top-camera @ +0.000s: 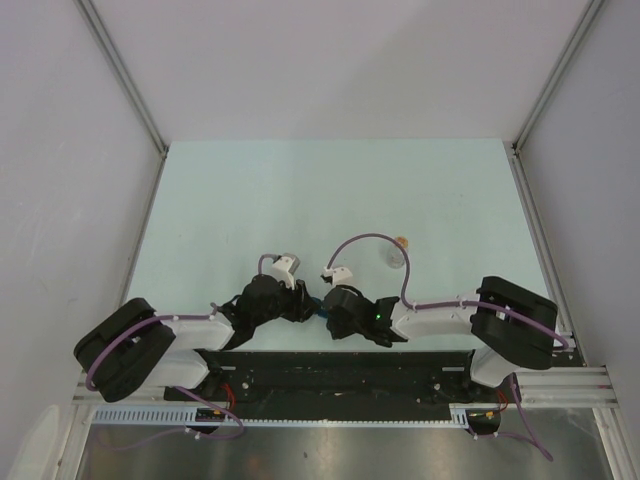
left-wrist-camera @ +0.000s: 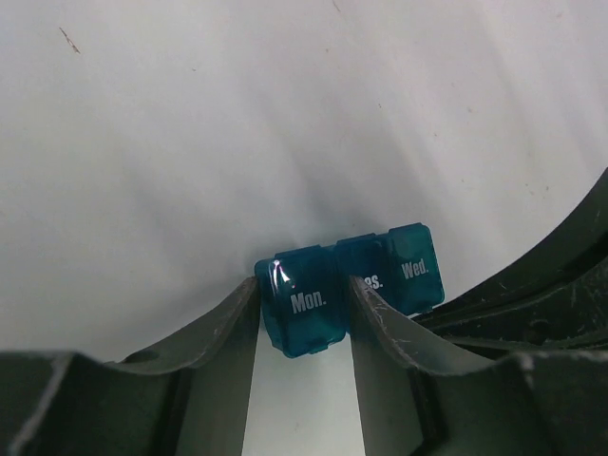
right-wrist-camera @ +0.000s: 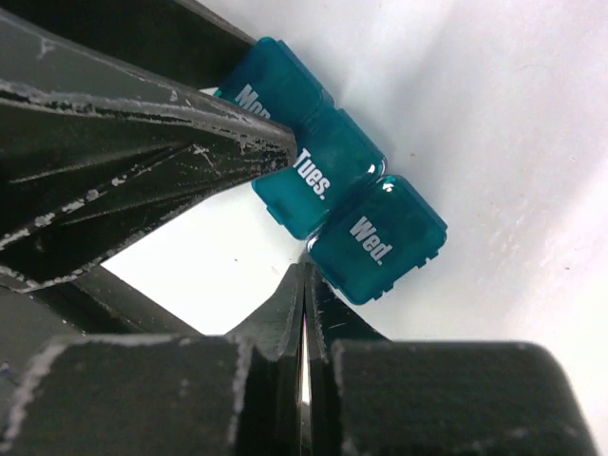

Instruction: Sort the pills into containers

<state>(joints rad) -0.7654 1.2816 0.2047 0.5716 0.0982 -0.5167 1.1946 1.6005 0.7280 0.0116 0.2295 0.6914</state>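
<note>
Three lids (right-wrist-camera: 380, 237) closed, the blue pill box (left-wrist-camera: 408, 271) is clamped by its Monday end in the left gripper (left-wrist-camera: 304, 296), mid-way along the near edge of the table (top-camera: 300, 190); the right gripper (right-wrist-camera: 304, 275), pinched shut, likely must pry Wednesday's open next.

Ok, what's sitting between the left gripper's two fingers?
The Mon. end of the pill box, a finger against each side; the left wrist view shows it.

The left gripper (left-wrist-camera: 304, 291) clamps the Mon. end of the blue pill box (left-wrist-camera: 375, 262), one finger (left-wrist-camera: 220, 328) on each side. The box rests on the pale worktop (left-wrist-camera: 285, 114) with its lids shut. The Tues. label is partly hidden behind a finger, and Wed. lies beyond it. A dark arm part (left-wrist-camera: 556, 275) crosses the right edge.
</note>
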